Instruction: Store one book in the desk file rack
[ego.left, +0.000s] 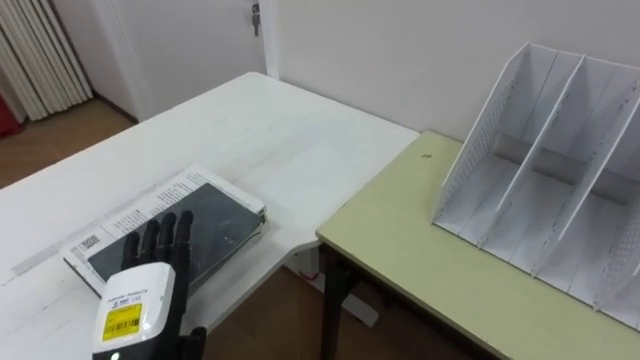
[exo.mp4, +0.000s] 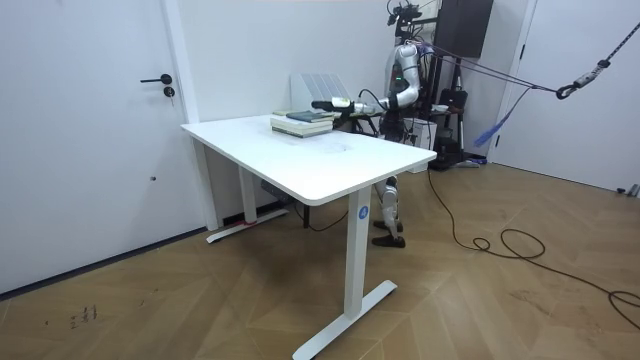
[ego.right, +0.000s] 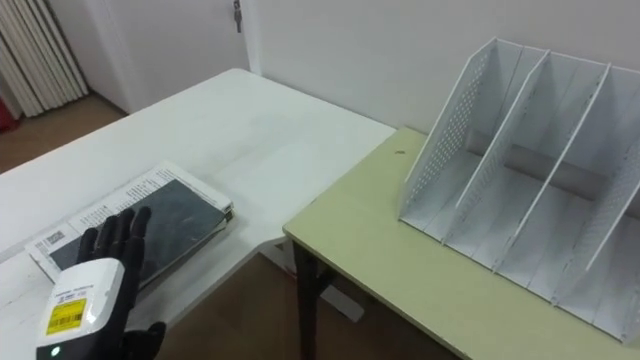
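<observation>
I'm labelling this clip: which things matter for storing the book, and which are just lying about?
For the job: dark book, left hand flat on it with straight fingers; white file rack on the green desk.
Just about: white table, door, curtain.

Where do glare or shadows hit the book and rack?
Left eye view: the dark glossy-covered book beneath the black-fingered left hand carries a pale sheen; the white perforated file rack is evenly lit, soft grey shading between its dividers. Room view: the white rectangular table top is bright, no glare spots.
</observation>
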